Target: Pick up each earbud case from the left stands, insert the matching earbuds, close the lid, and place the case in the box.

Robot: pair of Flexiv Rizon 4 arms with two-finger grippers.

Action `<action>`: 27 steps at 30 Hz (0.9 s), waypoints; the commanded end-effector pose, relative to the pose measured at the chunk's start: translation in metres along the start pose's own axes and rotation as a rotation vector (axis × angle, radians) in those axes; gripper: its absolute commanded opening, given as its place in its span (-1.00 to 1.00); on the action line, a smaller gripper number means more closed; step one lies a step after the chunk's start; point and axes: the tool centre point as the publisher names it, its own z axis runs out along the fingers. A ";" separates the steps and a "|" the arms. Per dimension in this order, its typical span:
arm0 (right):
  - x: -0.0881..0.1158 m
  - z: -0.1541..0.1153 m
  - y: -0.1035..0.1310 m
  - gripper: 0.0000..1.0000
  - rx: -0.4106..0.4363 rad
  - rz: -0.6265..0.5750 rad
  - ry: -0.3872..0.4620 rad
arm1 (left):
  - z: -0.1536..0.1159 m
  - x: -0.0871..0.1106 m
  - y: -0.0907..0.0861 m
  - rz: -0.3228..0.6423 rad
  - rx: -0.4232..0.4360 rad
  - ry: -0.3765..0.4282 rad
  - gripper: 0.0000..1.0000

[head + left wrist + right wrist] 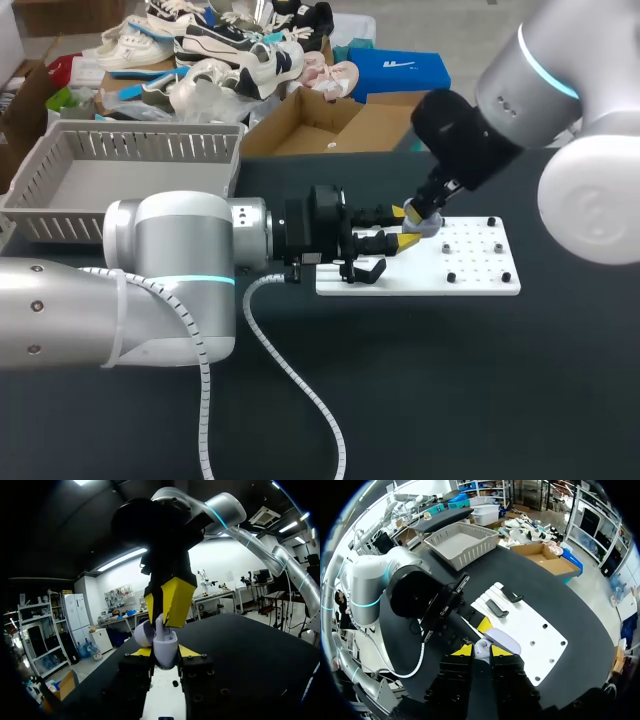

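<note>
A pale lavender earbud case (428,227) with its lid open is held above the white stand board (480,275), and my left gripper (403,227) is shut on its sides. In the left wrist view the case (166,649) sits between the yellow tips of my left gripper (165,654). My right gripper (161,620) comes down from above, shut on a small lavender earbud (160,627) right at the case's opening. From the right wrist, my right gripper (481,651) pinches the earbud beside the open lid (505,640).
Black stands (497,609) rise from the board's left end, and small black pegs (452,277) dot its right part. A grey slatted basket (130,170) stands at the back left. An open cardboard box (330,125) is behind the board.
</note>
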 end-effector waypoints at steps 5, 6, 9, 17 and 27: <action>-0.003 0.000 -0.002 -1.00 -0.004 0.006 0.007 | 0.001 0.000 -0.002 0.002 -0.006 -0.001 -1.00; -0.002 0.000 -0.002 -1.00 -0.004 0.007 0.007 | 0.001 0.000 -0.002 0.002 -0.006 -0.001 -1.00; -0.001 0.000 -0.002 -0.86 -0.004 0.011 0.005 | 0.001 0.000 -0.002 0.002 -0.006 -0.001 -1.00; 0.001 -0.002 -0.003 -0.65 -0.001 0.021 -0.001 | 0.001 0.000 -0.002 0.002 -0.006 -0.001 -1.00; 0.003 -0.003 -0.003 -0.48 -0.002 0.027 -0.006 | 0.001 0.000 -0.002 0.002 -0.006 -0.001 -1.00</action>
